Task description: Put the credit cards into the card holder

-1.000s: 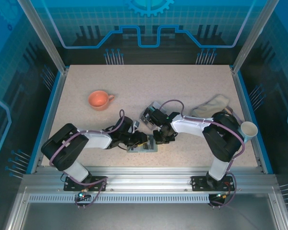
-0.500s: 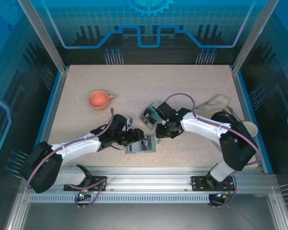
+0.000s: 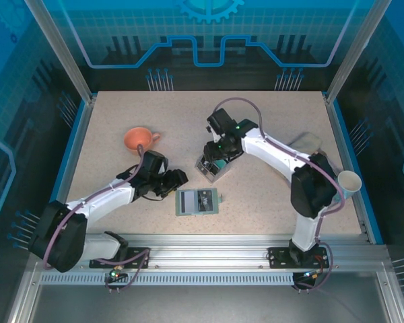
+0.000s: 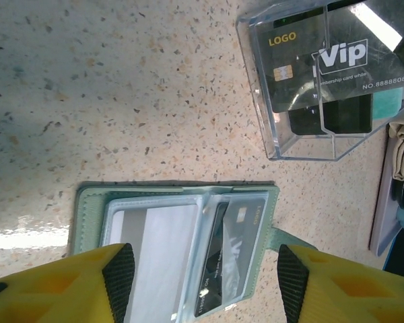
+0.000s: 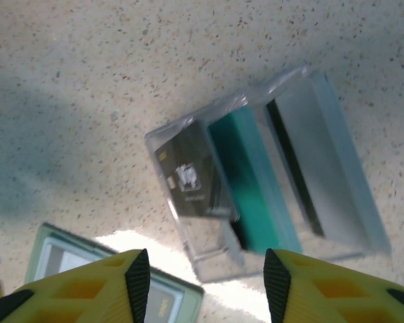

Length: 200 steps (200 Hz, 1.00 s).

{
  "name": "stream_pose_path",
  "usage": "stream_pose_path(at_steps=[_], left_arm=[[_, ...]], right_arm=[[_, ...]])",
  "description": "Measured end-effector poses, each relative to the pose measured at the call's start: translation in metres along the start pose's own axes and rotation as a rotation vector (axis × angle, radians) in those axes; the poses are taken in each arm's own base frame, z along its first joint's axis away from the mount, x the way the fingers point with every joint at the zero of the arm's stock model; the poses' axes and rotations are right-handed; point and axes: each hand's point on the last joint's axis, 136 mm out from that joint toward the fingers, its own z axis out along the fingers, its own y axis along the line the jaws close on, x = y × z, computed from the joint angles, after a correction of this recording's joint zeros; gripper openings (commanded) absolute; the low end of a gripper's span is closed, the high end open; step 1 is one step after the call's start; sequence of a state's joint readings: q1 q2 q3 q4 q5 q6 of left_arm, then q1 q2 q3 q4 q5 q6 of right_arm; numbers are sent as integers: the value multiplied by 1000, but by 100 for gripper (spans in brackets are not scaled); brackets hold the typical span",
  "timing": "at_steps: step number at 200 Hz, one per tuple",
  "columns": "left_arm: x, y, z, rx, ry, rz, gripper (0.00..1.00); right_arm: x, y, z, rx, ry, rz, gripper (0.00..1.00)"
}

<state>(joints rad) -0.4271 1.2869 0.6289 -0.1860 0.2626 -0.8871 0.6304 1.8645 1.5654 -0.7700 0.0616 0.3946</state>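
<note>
**Both jaws clear of the card holder after a card has been seated.**

**Left jaws:** spread and holding nothing. In the left wrist view their yellow fingers (image 4: 54, 289) flank the card holder (image 4: 175, 192), which lies open between them. A second ago these jaws worked directly over it. The left arm (image 3: 108, 198) has since drawn back and now sits just beside the holder, toward its 10 o'clock in the top view.

**Right jaws:** also spread and empty, fingers (image 5: 81, 289) apart. They have left the card holder (image 3: 178, 202) and travelled toward 12 o'clock. They now hover above the clear box (image 5: 212, 259) that stores the remaining credit cards: a dark card (image 5: 192, 178), a teal card (image 5: 246, 182) and a whitish card (image 5: 316, 168), standing side by side.

**Card holder:** flat and open at 6 o'clock on the desk (image 3: 256, 208), touched by neither arm. A dark card in its slot (image 4: 232, 249) sits beside what looks like a pale card behind the clear window.

**Reading:** the release and retreat suggest that one insertion is finished. The right arm appears placed to pick the next card from the box, with the left arm standing by to steady the holder. Several cards are not yet transferred, so the task is judged to be partway through.
</note>
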Motion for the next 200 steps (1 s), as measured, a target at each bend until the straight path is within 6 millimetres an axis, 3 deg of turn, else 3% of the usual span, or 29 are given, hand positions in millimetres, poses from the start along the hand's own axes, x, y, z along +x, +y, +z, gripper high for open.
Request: stream_pose_path(at_steps=[40, 110, 170, 200], left_arm=[[1, 0, 1, -1, 10, -2, 62], [3, -1, 1, 7, 22, -3, 63], [3, -1, 2, 6, 22, -3, 63], [3, -1, 2, 6, 22, -3, 63]], right_arm=[[-11, -1, 22, -23, 56, -46, 35], [-11, 4, 29, -45, 91, -83, 38], [-1, -1, 48, -23, 153, -97, 36], [-1, -1, 49, -26, 158, -108, 20]])
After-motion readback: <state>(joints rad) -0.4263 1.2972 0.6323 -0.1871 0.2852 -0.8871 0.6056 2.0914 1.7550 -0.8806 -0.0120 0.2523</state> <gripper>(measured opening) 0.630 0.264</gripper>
